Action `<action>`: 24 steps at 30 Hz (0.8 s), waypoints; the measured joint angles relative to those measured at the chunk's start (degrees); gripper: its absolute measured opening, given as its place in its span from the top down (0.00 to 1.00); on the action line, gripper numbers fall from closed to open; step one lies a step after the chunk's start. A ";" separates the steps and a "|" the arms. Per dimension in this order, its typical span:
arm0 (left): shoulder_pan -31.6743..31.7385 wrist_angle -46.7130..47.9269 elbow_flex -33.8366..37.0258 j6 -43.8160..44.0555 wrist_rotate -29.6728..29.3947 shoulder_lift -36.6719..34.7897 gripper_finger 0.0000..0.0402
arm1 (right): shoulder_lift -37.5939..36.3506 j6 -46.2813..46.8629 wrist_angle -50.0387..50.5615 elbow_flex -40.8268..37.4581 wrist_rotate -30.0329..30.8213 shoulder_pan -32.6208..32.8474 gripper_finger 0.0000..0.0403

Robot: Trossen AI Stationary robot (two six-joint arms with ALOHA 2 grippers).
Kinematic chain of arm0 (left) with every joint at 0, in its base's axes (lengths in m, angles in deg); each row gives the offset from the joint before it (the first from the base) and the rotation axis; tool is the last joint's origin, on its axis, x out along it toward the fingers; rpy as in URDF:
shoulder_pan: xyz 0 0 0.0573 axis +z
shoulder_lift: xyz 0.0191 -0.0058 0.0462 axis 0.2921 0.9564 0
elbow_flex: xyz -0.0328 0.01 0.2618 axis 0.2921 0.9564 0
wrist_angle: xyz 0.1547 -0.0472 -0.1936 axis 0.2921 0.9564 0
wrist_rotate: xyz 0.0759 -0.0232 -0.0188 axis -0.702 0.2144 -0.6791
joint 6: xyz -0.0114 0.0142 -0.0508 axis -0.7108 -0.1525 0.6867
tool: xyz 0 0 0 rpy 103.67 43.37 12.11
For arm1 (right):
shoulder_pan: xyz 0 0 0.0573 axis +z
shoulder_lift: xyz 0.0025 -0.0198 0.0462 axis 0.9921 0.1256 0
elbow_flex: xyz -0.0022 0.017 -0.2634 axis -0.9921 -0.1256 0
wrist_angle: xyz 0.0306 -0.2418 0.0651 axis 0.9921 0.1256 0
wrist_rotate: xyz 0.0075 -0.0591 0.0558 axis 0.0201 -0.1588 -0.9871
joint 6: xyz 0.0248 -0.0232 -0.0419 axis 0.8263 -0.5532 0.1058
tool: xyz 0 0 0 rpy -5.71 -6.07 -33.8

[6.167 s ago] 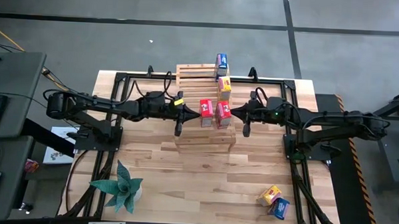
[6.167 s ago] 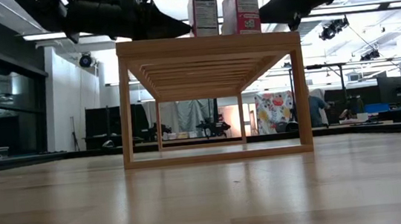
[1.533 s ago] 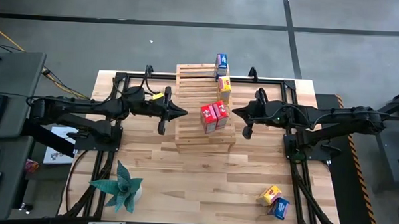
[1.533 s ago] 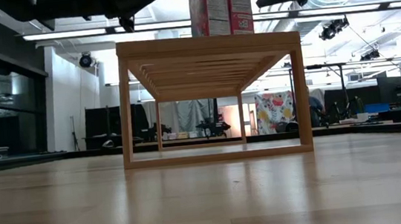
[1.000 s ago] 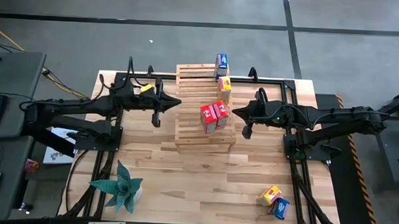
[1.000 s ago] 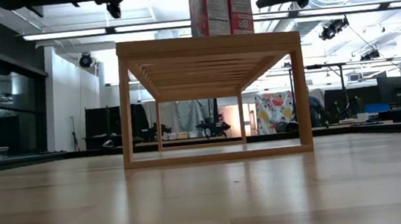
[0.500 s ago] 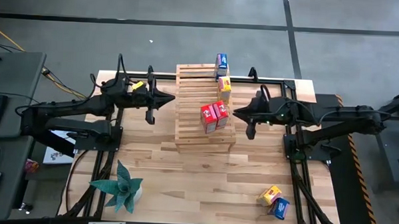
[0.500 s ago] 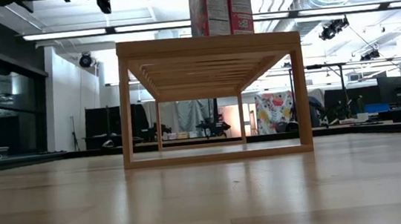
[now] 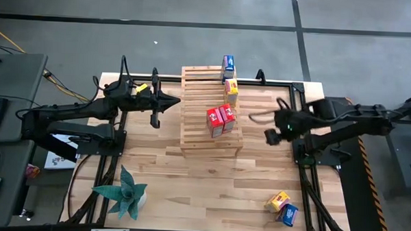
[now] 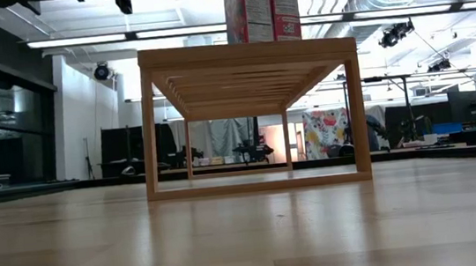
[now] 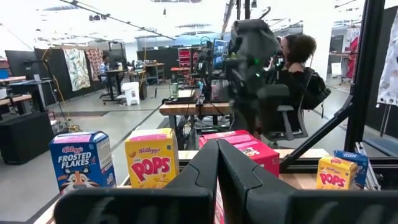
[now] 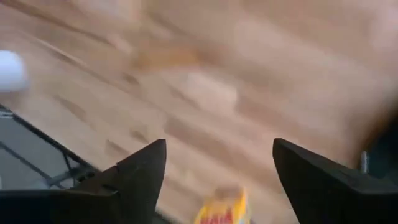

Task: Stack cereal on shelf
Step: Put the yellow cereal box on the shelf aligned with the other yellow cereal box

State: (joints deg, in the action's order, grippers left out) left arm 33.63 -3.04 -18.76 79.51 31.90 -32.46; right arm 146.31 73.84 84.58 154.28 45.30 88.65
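Six cereal boxes are showing in the high view, two of each colour. Four are sitting on the shelf [image 9: 211, 116], the flat slatted rack standing at the centre of the surface [image 9: 189, 177]: the two red boxes [image 9: 220, 120] are standing side by side and touching on the half nearest 6 o'clock, a yellow-orange box [image 9: 231, 92] is standing beyond them toward 12 o'clock, and a blue-purple box [image 9: 228, 64] is standing at the 12 o'clock end. The other two are lying off the shelf, well apart from it at about 5 o'clock on the surface: a second yellow-orange box [image 9: 278, 200] and a second blue-purple box [image 9: 288, 214], just beside each other. One teal plant [image 9: 123, 193] is standing at about 7 o'clock, well clear of the shelf. The left end effector [image 9: 166, 102] is hanging at 9 o'clock of the shelf, apart from it, fingers clenched together and grasping nothing, as the left wrist view shows. The right end effector [image 9: 271, 136] is hanging at 3 o'clock of the shelf, apart from it, fingers [image 12: 134, 177] spread wide and released, with bare surface showing between them. In the low view the red boxes are standing upright on the shelf's top slats.
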 joint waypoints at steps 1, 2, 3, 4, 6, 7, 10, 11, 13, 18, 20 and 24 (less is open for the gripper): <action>-0.02 0.00 0.00 0.01 0.00 0.00 1.00 | -0.01 4.53 1.21 -0.78 -1.28 1.90 0.28; 0.00 -0.02 0.00 0.01 0.03 0.00 1.00 | 0.00 8.50 1.68 -1.56 -2.26 3.98 0.28; -0.03 -0.06 0.00 0.01 0.07 0.00 1.00 | 0.01 12.09 1.46 -2.22 -3.08 6.12 0.28; -0.06 -0.16 -0.01 0.00 0.09 0.00 1.00 | 0.02 15.75 0.95 -2.89 -3.81 8.29 0.28; -0.15 -0.35 0.00 -0.14 0.09 0.00 1.00 | 0.03 22.70 -1.46 -3.96 -4.82 12.64 0.28; -0.15 -0.35 0.00 -0.28 0.11 0.00 1.00 | 0.03 25.73 -3.80 -4.27 -4.71 14.96 0.28; -0.15 -0.06 0.00 -0.05 0.13 0.01 1.00 | 0.83 35.20 -7.93 -4.38 -0.34 21.46 0.28; -0.15 0.21 0.00 0.00 0.13 0.02 1.00 | 1.47 38.77 -8.55 -4.38 1.45 23.68 0.28; -0.15 1.03 0.03 0.01 0.15 0.02 1.00 | 3.30 46.31 -8.53 -4.38 3.40 27.70 0.28; -0.15 3.03 0.05 0.01 0.25 0.07 1.00 | 9.23 56.13 -11.11 -4.40 -2.95 34.44 0.28; -0.17 3.13 0.05 0.01 0.25 0.07 0.99 | 10.97 54.87 -12.49 -4.34 -5.32 36.18 0.28; -0.17 3.15 0.05 0.01 0.25 0.07 0.99 | 14.26 45.88 -12.74 -1.09 -1.40 38.35 0.28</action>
State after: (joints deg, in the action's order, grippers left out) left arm 33.45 0.11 -18.71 79.52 32.14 -32.39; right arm 160.57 119.72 71.84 153.19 43.90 127.00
